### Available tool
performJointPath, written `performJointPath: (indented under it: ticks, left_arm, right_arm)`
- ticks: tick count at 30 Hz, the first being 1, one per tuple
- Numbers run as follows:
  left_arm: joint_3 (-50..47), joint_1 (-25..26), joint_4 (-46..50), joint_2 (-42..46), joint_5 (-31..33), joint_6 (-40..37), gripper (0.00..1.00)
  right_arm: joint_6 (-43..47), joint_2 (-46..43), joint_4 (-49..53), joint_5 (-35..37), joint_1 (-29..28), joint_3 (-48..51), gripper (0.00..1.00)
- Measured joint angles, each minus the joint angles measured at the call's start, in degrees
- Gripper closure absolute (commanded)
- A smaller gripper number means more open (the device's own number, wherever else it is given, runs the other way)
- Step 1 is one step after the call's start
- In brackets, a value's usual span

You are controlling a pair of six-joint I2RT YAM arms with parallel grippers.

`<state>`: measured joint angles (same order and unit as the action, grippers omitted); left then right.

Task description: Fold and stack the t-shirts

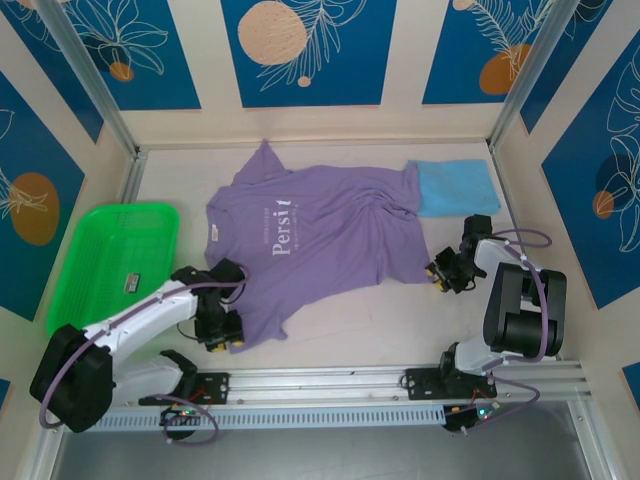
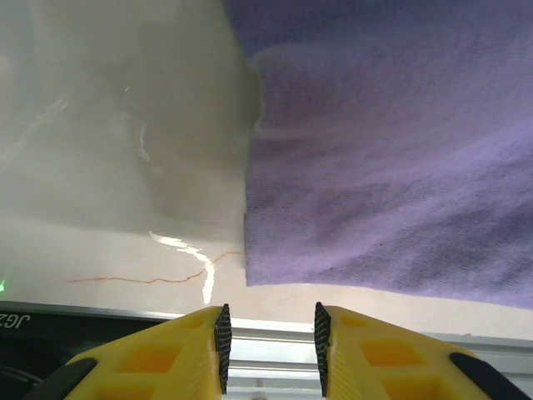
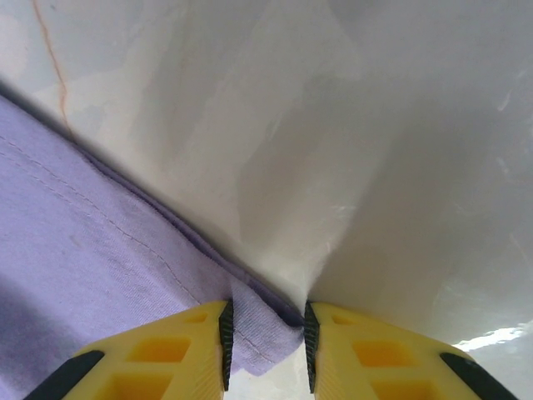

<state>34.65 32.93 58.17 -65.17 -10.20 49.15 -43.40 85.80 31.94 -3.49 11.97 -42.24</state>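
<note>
The lavender-purple t-shirt [image 1: 320,240] lies spread out on the table, its white "Persist" lettering facing up. A light sky-blue cloth [image 1: 452,187], folded into a small rectangle, rests at the purple one's far right corner. My left gripper [image 1: 225,335] is at the purple shirt's near-left hem. In the left wrist view this gripper [image 2: 268,346] is open and empty, with the shirt's corner [image 2: 391,167] just ahead of it. My right gripper [image 1: 437,272] is at the shirt's right edge. Its jaws [image 3: 266,350] stand open, with a corner of the hem [image 3: 258,337] lying between the pads.
A bright green plastic tray [image 1: 115,260] sits at the left of the table. An aluminium rail [image 1: 330,385] runs along the near edge by the arm bases. Walls enclose the table at the back and on both sides.
</note>
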Motion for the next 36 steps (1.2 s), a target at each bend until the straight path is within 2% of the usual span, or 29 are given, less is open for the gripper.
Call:
performJointPath:
  ticks: [9,18,24,33,36]
  left_arm:
    - [-5.70,0.22,-3.63,3.06,0.39,4.02,0.71]
    - [-6.91,1.14,-8.24,1.27,0.37,5.68,0.75]
    - [-6.36,1.49,-8.76,0.17,-0.02,6.08,1.00]
    - [-3.87,1.77,-6.19,-0.02,2.49,5.66,1.00]
    - [-2.71,1.84,-4.24,1.16,3.04,5.14,1.00]
  right_arm:
    - [0.00,-0.52,-0.59,-0.74,0.00,0.57,0.68]
    - [0.28,-1.62,-0.90,-1.11,-0.02,1.68,0.69]
    - [0.68,-2.08,-0.70,-1.05,0.00,1.88,0.70]
    - [1.51,-3.15,0.37,-0.55,0.00,1.92,0.67]
    - [1.75,-3.13,0.44,-0.31,0.00,1.92,0.76]
